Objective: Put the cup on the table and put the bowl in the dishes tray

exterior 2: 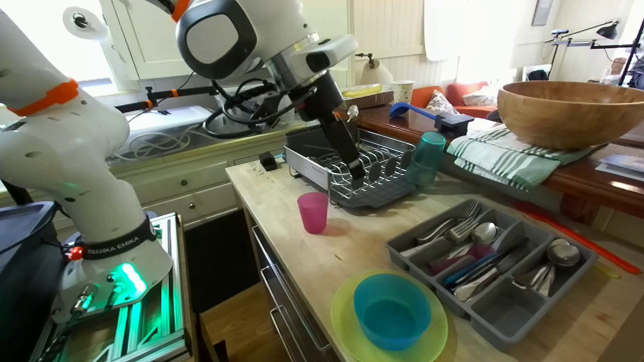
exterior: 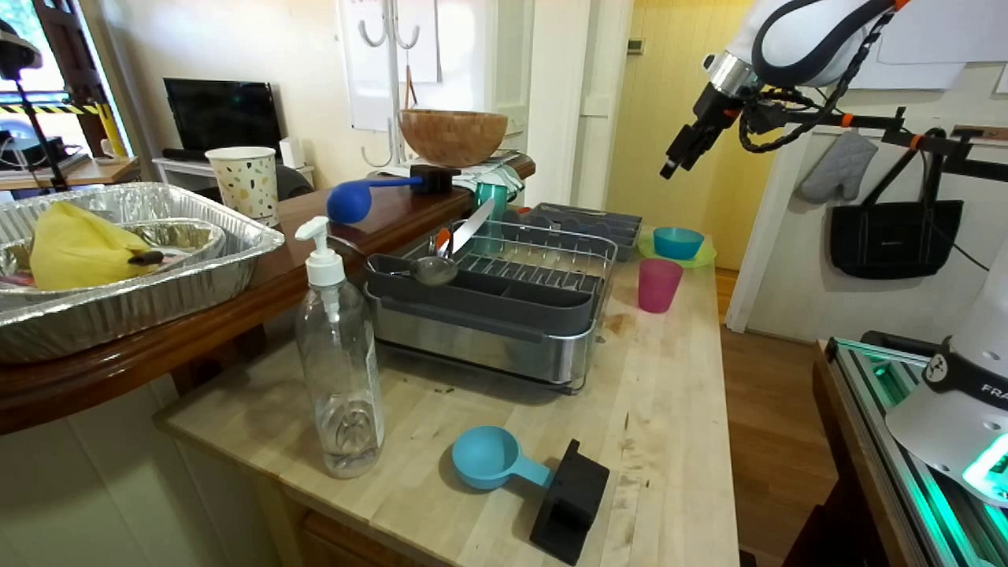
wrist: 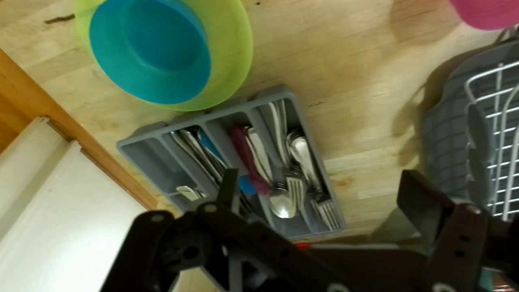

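Observation:
The pink cup (exterior: 658,287) (exterior 2: 313,213) stands upright on the pale wooden table (exterior: 657,441) (exterior 2: 347,251); part of it shows at the wrist view's upper right corner (wrist: 492,12). The light-blue bowl (exterior: 678,243) (exterior 2: 392,312) (wrist: 150,50) sits upright on a yellow-green plate (exterior 2: 438,322) (wrist: 233,52). The dishes tray (exterior: 480,335) (exterior 2: 309,170) (wrist: 454,105) is a grey rack beside the cup. My gripper (exterior: 679,164) (exterior 2: 356,173) (wrist: 320,182) is open and empty, high above the table and apart from both cup and bowl.
A grey cutlery tray (exterior 2: 505,311) (wrist: 334,202) lies beside the plate. A turquoise tumbler (exterior 2: 426,158) stands by the rack. A clear pump bottle (exterior: 339,378) and a turquoise scoop (exterior: 488,457) with a black block are at the table's other end. A wooden bowl (exterior 2: 568,115) sits on the raised counter.

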You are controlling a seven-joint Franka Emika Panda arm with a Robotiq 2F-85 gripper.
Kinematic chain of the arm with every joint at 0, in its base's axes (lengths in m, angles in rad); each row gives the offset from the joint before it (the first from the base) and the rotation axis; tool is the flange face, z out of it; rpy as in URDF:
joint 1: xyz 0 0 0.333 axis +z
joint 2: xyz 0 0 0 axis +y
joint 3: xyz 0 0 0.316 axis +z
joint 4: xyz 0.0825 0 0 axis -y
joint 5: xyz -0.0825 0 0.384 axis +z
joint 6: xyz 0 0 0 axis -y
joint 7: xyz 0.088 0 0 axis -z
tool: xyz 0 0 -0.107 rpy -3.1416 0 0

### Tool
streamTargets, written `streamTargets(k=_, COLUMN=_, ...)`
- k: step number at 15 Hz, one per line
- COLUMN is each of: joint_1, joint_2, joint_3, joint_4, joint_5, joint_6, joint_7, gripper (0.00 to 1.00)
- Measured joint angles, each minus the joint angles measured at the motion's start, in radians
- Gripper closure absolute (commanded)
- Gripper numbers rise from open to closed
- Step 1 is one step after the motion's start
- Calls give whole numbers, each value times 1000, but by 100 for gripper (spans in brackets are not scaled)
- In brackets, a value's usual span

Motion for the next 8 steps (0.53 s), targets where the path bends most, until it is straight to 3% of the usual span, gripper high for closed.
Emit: streamTargets(k=8, joint_1=-18, joint_2=178, joint_3=-159, joint_4=88, joint_5=101, joint_6=0, joint_7=-88, gripper=0)
